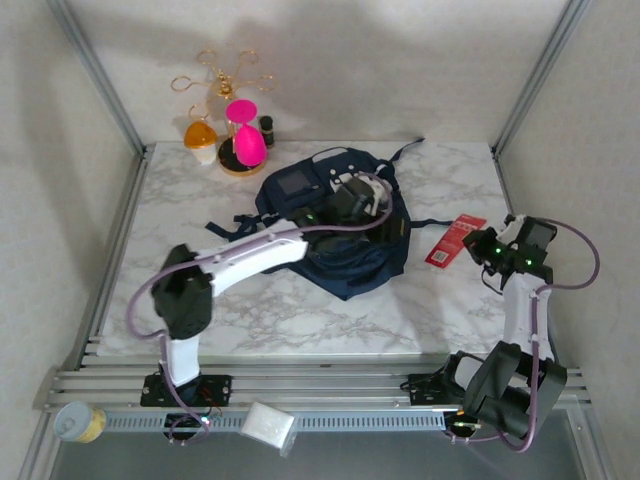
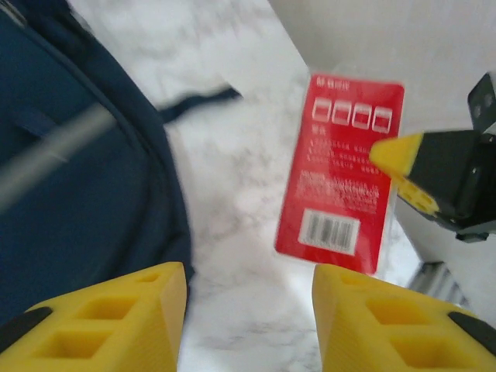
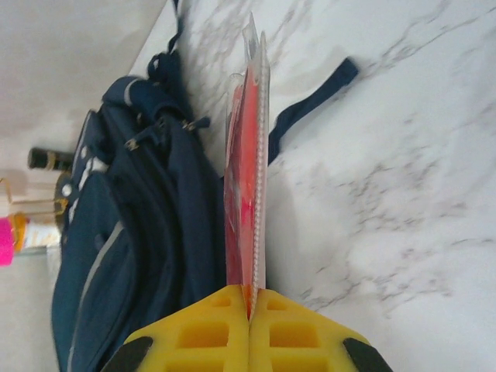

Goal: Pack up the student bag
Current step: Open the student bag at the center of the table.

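Note:
The student bag (image 1: 340,235), a large navy-blue backpack, lies in the middle of the marble table (image 1: 200,300). My left arm reaches across it, and my left gripper (image 1: 362,198) hangs over its right side. In the left wrist view my left gripper (image 2: 249,271) is open, with bare marble between its yellow fingers and the bag (image 2: 77,178) to its left. My right gripper (image 1: 481,241) is shut on the edge of a flat red packet (image 1: 455,240), just right of the bag. The right wrist view shows this packet (image 3: 246,194) edge-on, pinched in my right gripper (image 3: 249,298), with the bag (image 3: 139,232) beside it.
A gold stand with pink items (image 1: 240,140), an orange ornament (image 1: 200,135) and a small dark bottle (image 1: 267,128) stand at the back left. A loose bag strap (image 3: 310,105) trails on the marble. A can (image 1: 80,422) and a white packet (image 1: 268,425) lie below the front rail.

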